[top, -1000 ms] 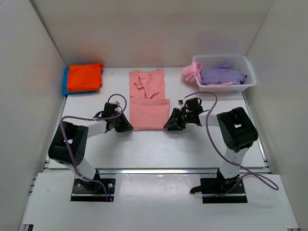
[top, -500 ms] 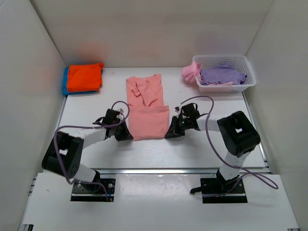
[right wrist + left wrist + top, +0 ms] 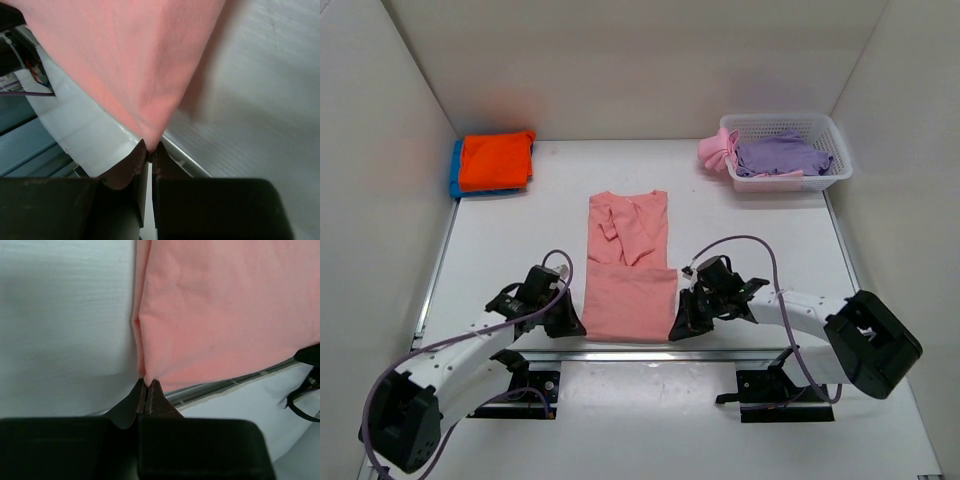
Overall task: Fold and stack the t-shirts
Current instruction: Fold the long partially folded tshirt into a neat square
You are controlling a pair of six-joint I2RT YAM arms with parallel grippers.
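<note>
**Both lower corners pinched, the shirt stretching away up the frame**

The salmon-pink t-shirt (image 3: 628,270) lies in the lower centre of the overhead view, flat on the surface (image 3: 770,240). Its long axis runs straight up the frame, with a fold at the surface's near edge and the collar end farthest from the arms. The left jaws are pressed together on the shirt's lower left corner, and the left wrist view shows cloth nipped between the tips. The right jaws pinch the lower right corner the same way.

So the whole shirt lies beyond the jaws, up-frame. Neither arm is nearer; the left arm (image 3: 470,350) and right arm (image 3: 800,310) sit level with each other at either side. The next fold likely carries the folded edge up-frame toward the collar, and both corners would need to travel evenly.

The orange t-shirt (image 3: 496,160) lies folded in the upper left. More shirts sit in the basket (image 3: 840,165) at upper right.
</note>
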